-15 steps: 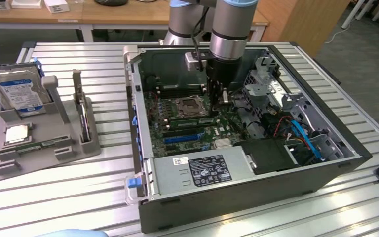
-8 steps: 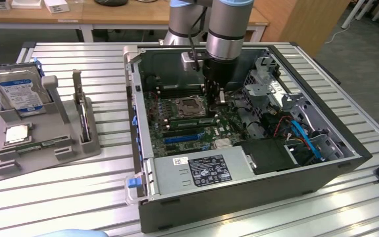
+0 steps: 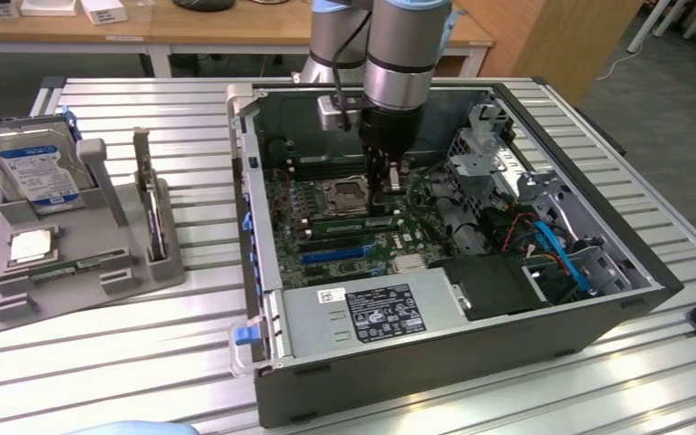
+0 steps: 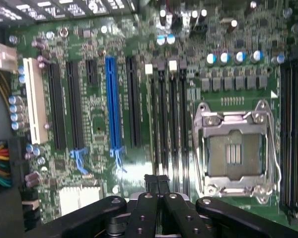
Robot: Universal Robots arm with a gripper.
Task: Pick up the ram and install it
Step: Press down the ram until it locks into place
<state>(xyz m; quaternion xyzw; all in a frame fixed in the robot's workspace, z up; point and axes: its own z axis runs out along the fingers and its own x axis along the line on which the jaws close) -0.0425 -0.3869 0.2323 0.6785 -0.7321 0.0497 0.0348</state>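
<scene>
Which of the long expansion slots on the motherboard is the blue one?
In the wrist view, the blue slot stands between black slots on either side; the white slot lies at the row's far end.

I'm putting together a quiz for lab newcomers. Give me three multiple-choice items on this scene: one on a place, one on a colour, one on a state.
1. Where does the hard drive stand? A in the grey holder; B in a drawer; C on a chair.
2. What colour is the one bright slot on the motherboard? A red; B yellow; C blue.
3. The fingers are: A spread wide; B shut together; C clamped on the hard drive.

Answers: A, it stands upright in the holder; C, the slot is plainly blue; B, the fingers meet above the motherboard.
</scene>
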